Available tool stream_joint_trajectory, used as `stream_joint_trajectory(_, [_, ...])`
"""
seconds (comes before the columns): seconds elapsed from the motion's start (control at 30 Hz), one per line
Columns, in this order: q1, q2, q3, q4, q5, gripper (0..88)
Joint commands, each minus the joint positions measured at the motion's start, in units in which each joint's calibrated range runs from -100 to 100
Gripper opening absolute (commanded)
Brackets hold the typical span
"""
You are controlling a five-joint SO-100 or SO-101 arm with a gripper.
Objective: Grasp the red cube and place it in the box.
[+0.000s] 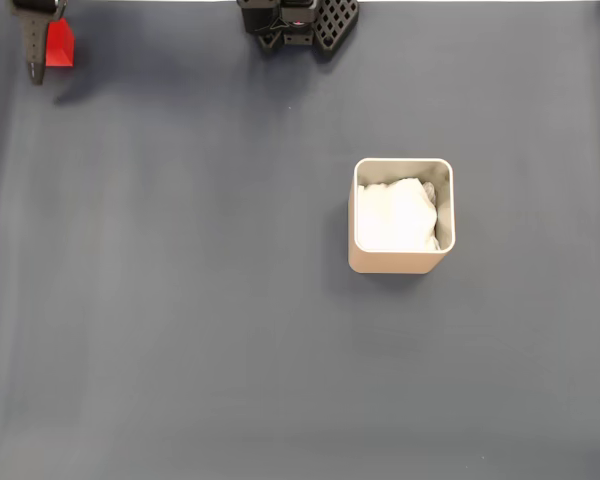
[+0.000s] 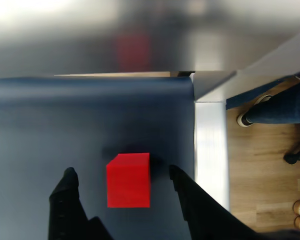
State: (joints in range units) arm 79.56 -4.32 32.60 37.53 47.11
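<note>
I see the claw [image 2: 121, 176] open at the table's [image 1: 180, 330] far-left corner, the red cube [image 2: 128, 180] between its fingers [image 2: 65, 192], not gripped. Right of centre: the box [image 1: 400, 262], white padding [image 1: 395, 215] inside, no cube.

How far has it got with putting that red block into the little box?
Early days. Done: the end effector has reached the red block at the mat's corner, with an open finger on each side. In hand: the grab itself; the fingers don't look closed on it yet. Left: lifting it and carrying it across to the box, which holds just white padding.
</note>
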Motion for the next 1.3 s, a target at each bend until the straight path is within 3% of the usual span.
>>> stream_joint_trajectory(0.0, [0.5,-3.1,0.3,-1.0,0.5,43.4])
stream_joint_trajectory(0.73, [1.3,-5.8,3.7,-2.3,1.9,38.4])
stream_joint_trajectory(1.27, [-0.4,-6.8,2.2,2.8,5.3,2.1])
